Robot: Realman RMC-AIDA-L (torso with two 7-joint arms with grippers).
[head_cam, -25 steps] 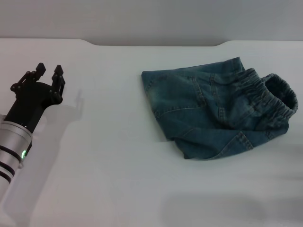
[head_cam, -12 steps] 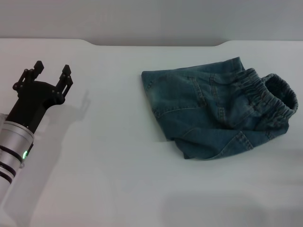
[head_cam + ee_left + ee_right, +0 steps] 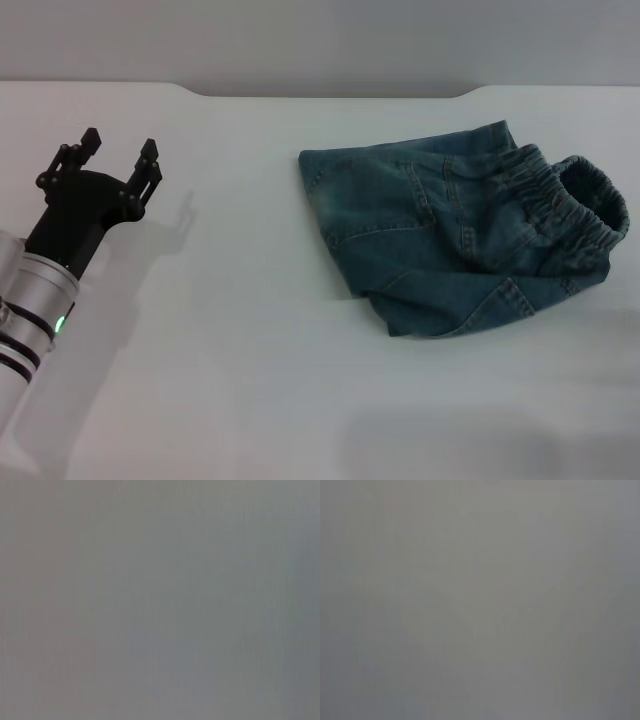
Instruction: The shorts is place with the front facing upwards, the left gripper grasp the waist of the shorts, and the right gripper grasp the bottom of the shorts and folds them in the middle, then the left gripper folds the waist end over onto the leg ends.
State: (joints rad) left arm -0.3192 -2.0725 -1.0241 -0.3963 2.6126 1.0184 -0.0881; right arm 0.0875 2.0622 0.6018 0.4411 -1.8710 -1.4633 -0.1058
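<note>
The blue-green denim shorts [image 3: 455, 240] lie crumpled on the white table [image 3: 230, 350], right of centre in the head view. Their gathered elastic waist [image 3: 565, 200] points to the far right; the straight stitched leg hem [image 3: 318, 200] faces left. My left gripper [image 3: 121, 148] hovers at the table's left side, well apart from the shorts, fingers open with nothing between them. My right gripper is out of view. Both wrist views show only plain grey.
The table's far edge [image 3: 330, 93] runs across the back with a shallow notch in its middle. Bare white surface lies between the left gripper and the shorts and along the front.
My left gripper has opened wider and shifted slightly right and forward toward the shorts. The shorts have not moved.
</note>
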